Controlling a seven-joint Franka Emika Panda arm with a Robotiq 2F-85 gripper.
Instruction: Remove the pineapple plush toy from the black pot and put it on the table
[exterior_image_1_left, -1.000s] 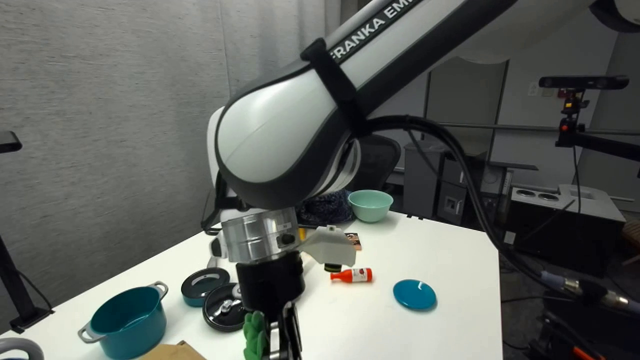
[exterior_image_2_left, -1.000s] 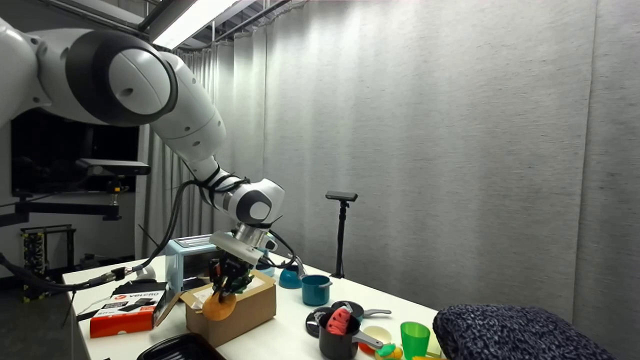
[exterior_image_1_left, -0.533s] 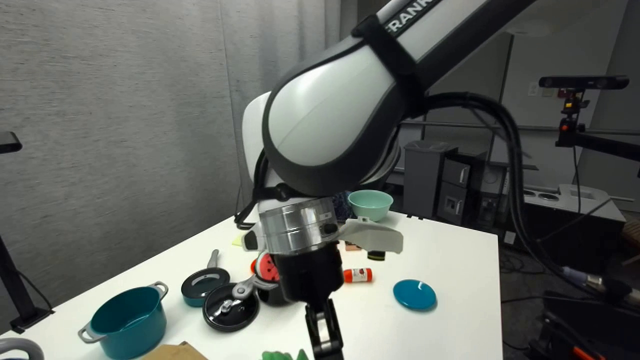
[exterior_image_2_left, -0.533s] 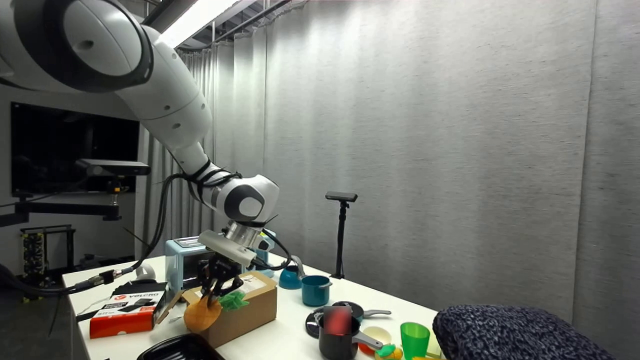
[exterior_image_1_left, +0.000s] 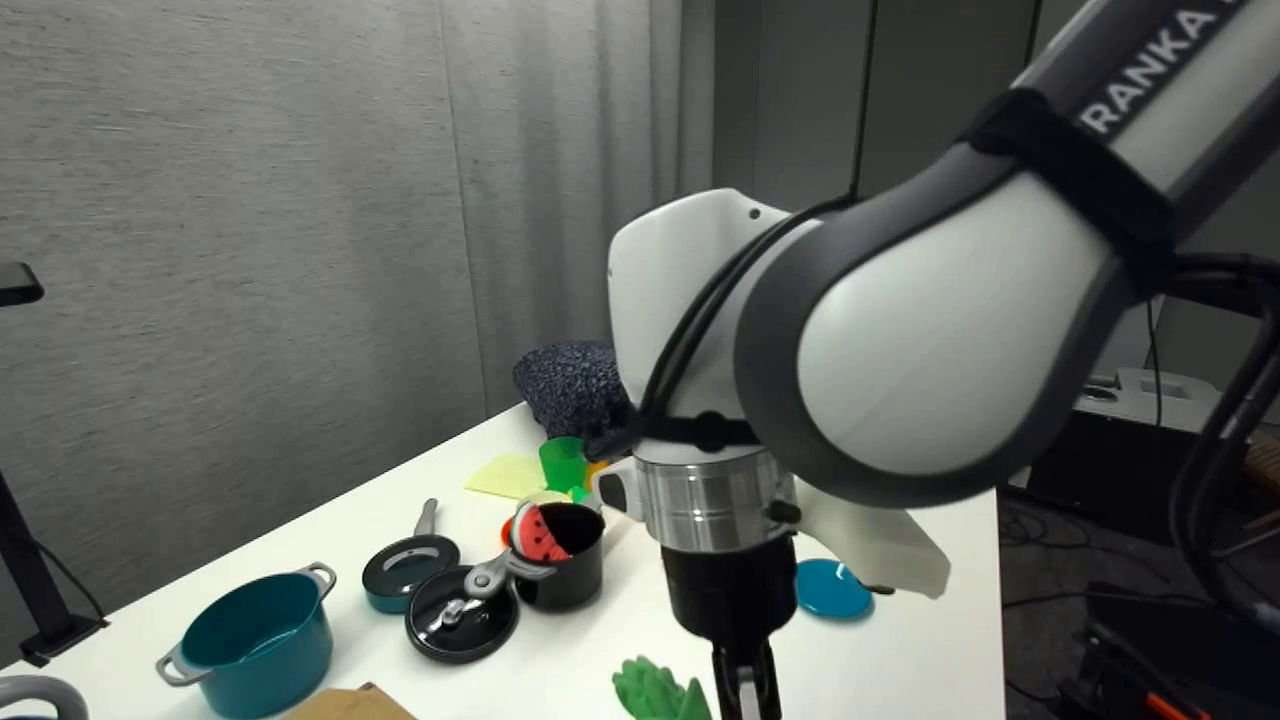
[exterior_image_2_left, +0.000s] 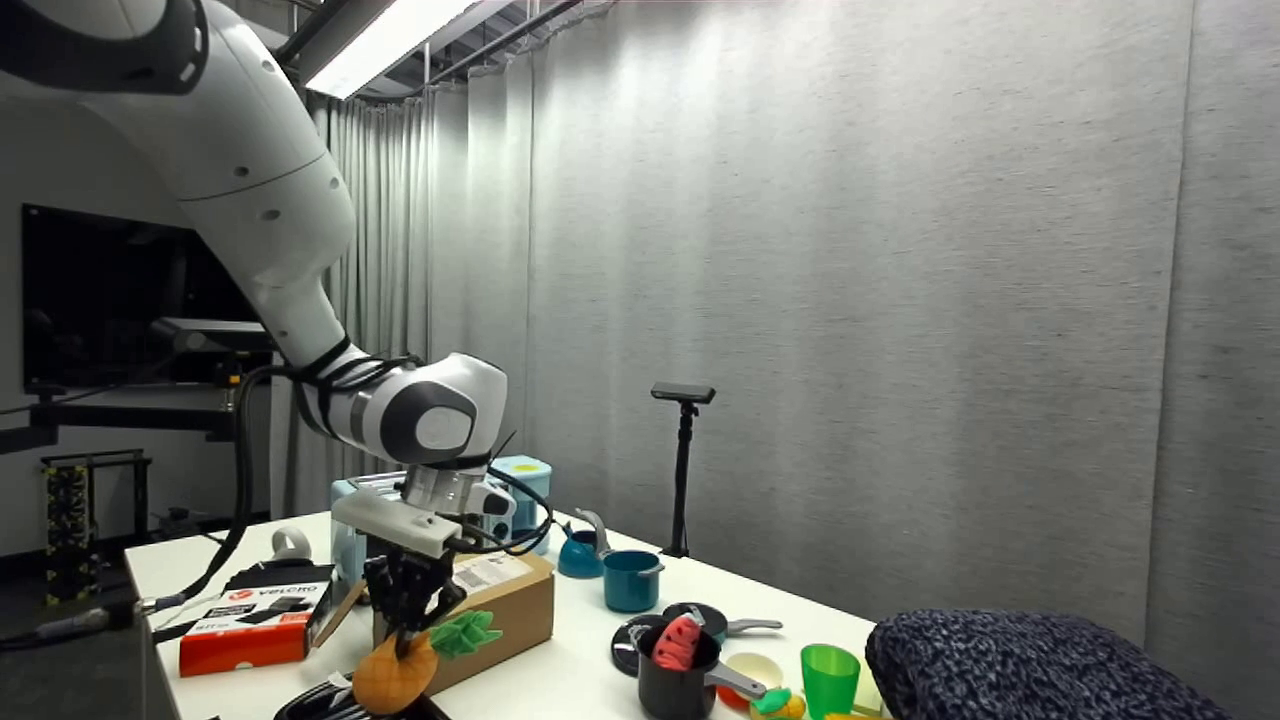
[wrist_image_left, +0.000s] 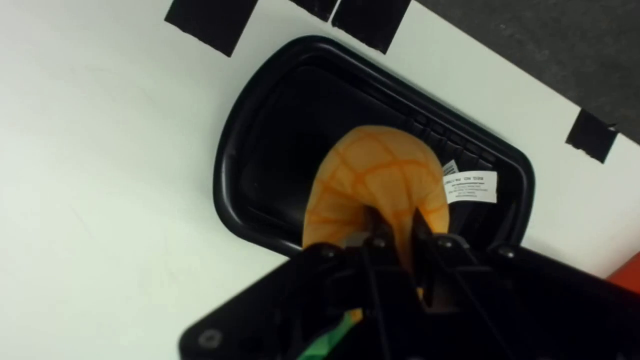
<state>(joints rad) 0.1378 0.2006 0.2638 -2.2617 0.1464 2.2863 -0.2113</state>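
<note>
Over a black tray (wrist_image_left: 285, 135) on the desk (wrist_image_left: 100, 200), well apart from the black pot (exterior_image_2_left: 672, 692), I'm clenching the pineapple plush toy (exterior_image_2_left: 388, 680) in my jaws.

Arm (exterior_image_2_left: 262, 200): white and dark gray, slants down from a top corner in both exterior views.
Wrist (exterior_image_1_left: 712, 503): shiny silver, points nearly straight down.
Hand (wrist_image_left: 397, 222): black, hangs low, two fingers (wrist_image_left: 423, 236) squeezed close together.

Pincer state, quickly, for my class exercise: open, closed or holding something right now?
Pincer: closed, holding the pineapple plush toy.
</note>
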